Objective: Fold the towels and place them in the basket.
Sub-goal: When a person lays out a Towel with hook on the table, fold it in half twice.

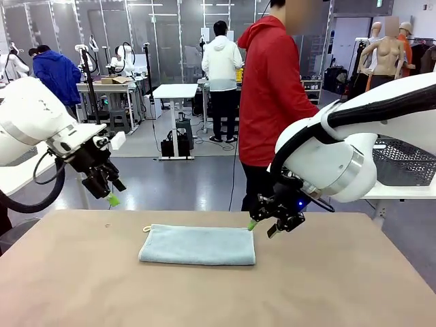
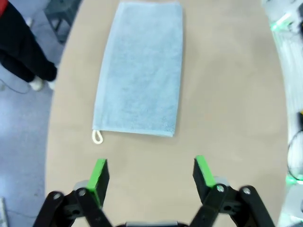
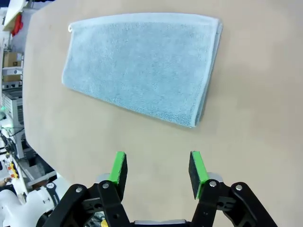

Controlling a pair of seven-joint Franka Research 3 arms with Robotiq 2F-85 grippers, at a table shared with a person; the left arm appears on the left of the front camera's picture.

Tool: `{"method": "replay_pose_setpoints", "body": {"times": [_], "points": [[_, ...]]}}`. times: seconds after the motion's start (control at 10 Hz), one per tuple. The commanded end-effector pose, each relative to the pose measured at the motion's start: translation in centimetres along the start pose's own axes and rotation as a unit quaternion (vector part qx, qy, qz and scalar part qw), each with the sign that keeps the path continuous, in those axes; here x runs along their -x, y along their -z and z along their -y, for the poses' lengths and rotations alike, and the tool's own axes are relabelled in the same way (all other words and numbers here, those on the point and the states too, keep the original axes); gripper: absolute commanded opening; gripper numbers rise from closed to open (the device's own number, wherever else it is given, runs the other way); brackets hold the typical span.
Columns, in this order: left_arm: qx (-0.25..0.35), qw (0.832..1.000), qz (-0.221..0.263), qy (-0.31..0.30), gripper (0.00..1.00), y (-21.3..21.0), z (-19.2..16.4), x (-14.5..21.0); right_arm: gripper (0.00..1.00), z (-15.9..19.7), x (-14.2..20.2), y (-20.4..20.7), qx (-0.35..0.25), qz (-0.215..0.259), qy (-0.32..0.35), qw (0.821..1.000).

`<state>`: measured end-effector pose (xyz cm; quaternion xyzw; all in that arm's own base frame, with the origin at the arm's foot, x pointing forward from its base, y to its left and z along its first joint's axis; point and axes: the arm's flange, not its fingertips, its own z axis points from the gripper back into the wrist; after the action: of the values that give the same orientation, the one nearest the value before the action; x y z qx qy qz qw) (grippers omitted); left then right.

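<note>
Your left claw (image 2: 151,171) held high at your left side, tilted downward, jaws spread wide, empty, your right claw (image 3: 156,169) low near the middle, pointing down, jaws parted, gripping nothing.

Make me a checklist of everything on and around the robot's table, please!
Surface: tan table, smooth, no spills seen.
Job's things: pale blue towel lies flat and folded mid-table, white loop at one corner; dark mesh basket sits on a white side table to the robot's right.
Clutter: nothing seen.
Tools: left tool open, raised above the table; right tool open, low beside the towel's end; both hold nothing.
Cables: black cable loops under the left arm; black hose runs along the right arm.
Surroundings: person in red top stands at the far side; other people farther back.
</note>
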<state>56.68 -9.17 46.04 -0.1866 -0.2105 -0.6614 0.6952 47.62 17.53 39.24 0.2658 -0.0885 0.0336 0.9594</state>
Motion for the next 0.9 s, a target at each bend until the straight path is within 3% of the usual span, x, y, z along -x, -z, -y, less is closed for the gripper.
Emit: {"method": "replay_pose_setpoints", "body": {"times": [0.0,0.4,0.8], "points": [[0.023,0.998,0.062,0.009,0.89,-1.0,-0.9,2.0,0.66,0.3,0.1,0.0,0.009,0.001,-0.003,1.0],[0.005,0.987,0.158,-0.011,0.89,-1.2,-0.4,5.2,0.66,0.3,0.1,0.0,0.009,0.001,-0.003,1.0],[0.008,0.976,0.22,0.004,0.89,-0.6,-0.1,6.9,0.66,0.3,0.1,0.0,0.009,0.001,-0.003,1.0]]}}
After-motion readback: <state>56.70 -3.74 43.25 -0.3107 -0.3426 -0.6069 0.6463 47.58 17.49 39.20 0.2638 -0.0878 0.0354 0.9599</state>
